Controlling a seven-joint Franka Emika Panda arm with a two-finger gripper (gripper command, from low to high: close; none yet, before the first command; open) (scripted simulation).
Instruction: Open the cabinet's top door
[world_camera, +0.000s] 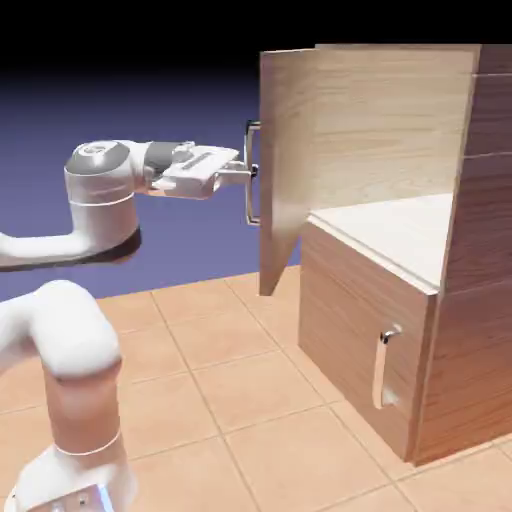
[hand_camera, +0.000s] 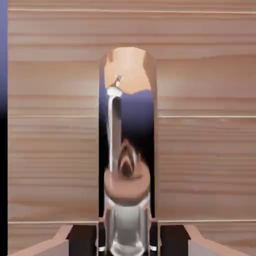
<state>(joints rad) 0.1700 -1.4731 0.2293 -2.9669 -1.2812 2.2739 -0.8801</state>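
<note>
Tiled floor (world_camera: 250, 400) is seen running beneath the set-up, with a dark blue-violet backdrop (world_camera: 120, 115) behind it. Nearest the robot's base, the white arm (world_camera: 100, 205) is raised and extended toward the exterior view's right. At its end the claw (world_camera: 246, 172) is observed clamped on the silver handle (world_camera: 249, 200); in the hand view the bar is shown between the two halves, one on either side.

Key relation: the handle's long axis is upright in the exterior view and is run top to bottom in the hand view, so the bar is crossed by the closing direction. The top door (world_camera: 283, 150) is located directly beyond the handle, to the exterior view's right of the claw, and is swung well out from the cabinet (world_camera: 375, 325). Farther in, the pale shelf (world_camera: 390, 225) is exposed; the lower door (world_camera: 350, 325) is seen closed.

Assessment: the opening is judged only partly achieved. If more swing is wanted, the handle should be drawn along the door's arc, about the hinged edge, rather than straight back. Slip along the smooth bar is considered possible if the wrist is not turned with the panel.
</note>
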